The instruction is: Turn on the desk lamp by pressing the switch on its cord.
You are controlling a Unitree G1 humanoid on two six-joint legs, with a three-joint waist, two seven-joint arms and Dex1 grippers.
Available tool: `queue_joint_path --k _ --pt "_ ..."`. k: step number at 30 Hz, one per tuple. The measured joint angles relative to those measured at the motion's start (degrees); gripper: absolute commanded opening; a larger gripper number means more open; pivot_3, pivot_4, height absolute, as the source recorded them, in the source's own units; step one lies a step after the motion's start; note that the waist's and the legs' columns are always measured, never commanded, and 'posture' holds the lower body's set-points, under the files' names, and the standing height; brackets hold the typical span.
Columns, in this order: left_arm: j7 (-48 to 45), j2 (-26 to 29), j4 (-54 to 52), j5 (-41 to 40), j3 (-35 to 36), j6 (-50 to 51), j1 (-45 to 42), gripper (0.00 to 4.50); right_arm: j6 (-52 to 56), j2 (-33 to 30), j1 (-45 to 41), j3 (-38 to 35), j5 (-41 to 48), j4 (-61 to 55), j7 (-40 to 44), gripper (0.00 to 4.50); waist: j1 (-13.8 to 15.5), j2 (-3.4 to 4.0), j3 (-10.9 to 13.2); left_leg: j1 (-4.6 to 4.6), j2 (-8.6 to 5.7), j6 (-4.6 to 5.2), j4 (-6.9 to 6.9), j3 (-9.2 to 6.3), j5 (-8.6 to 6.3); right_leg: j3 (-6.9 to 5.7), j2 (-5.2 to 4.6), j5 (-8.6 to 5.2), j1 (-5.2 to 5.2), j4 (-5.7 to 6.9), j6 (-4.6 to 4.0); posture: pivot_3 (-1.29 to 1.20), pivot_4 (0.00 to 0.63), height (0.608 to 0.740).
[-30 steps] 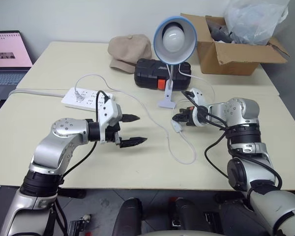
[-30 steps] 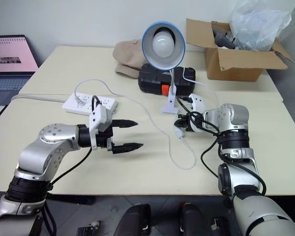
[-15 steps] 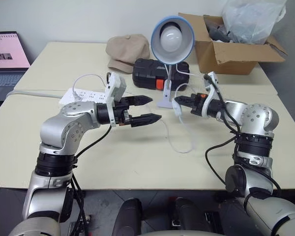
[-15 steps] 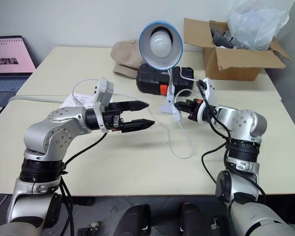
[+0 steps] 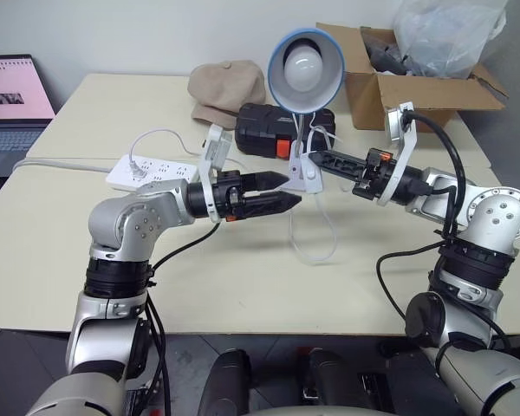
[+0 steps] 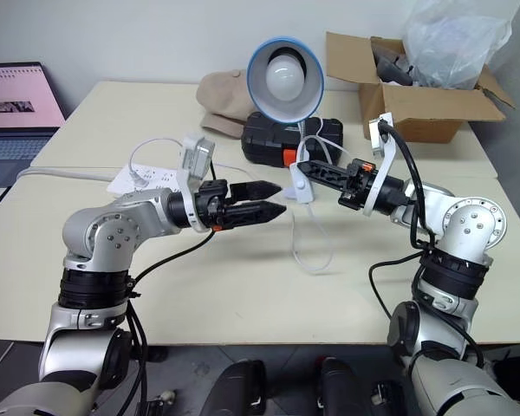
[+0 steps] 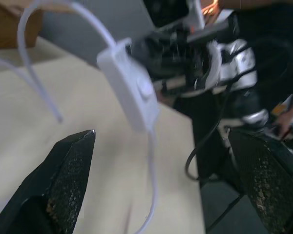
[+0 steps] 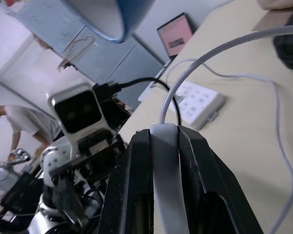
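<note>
We hold the switch (image 6: pixel 302 180) clamped in our right gripper (image 6: pixel 308 168), our left gripper (image 6: pixel 276 198) with jaws apart at its nine o'clock, press pending, the desk lamp (image 6: pixel 283 74) unlit.

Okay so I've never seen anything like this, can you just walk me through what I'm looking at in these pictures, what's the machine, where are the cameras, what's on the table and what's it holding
This is a humanoid robot with two metal arms, each ending in a gripper of two black fingers. Two pictures come from cameras in its head, looking down over a cream table. The other two come from a camera on each wrist, looking along that arm's fingers.

On the table stand a desk lamp with a blue shade, unlit, a white power strip, a beige cap, a black case and a cardboard box. A laptop sits off to the left.

The right gripper is shut on the switch of the lamp's thin white cord, holding it up off the table. The left gripper is open and points at the switch.
</note>
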Motion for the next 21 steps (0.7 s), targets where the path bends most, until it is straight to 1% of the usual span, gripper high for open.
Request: queue_joint_path --k 10,16,21 --pt "2.4 -1.56 -0.83 -4.05 0.97 3.5 1.6 4.5 3.1 -1.68 1.14 0.37 9.0 -2.81 -0.51 0.38 -0.04 0.0 0.0 0.0 0.0 0.0 0.0 -0.01 0.0 0.0 0.0 0.0 0.0 0.01 0.0 0.0 0.15 0.74" --pt "2.36 -1.78 -2.15 -5.75 0.97 3.72 2.59 4.5 2.91 -2.78 1.16 1.46 12.01 -2.81 -1.94 0.38 -0.01 0.0 0.0 0.0 0.0 0.0 -0.01 -0.02 0.0 -0.01 0.01 0.0 0.0 0.0 0.0 0.0 0.15 0.74" --pt "2.65 -3.24 -2.25 -7.08 1.18 3.72 2.63 4.5 2.55 -3.74 1.44 2.31 14.66 -2.81 -3.62 0.38 0.03 0.0 0.0 0.0 -0.01 0.0 0.0 0.0 0.0 0.01 0.0 0.0 0.0 0.0 0.0 0.0 0.15 0.74"
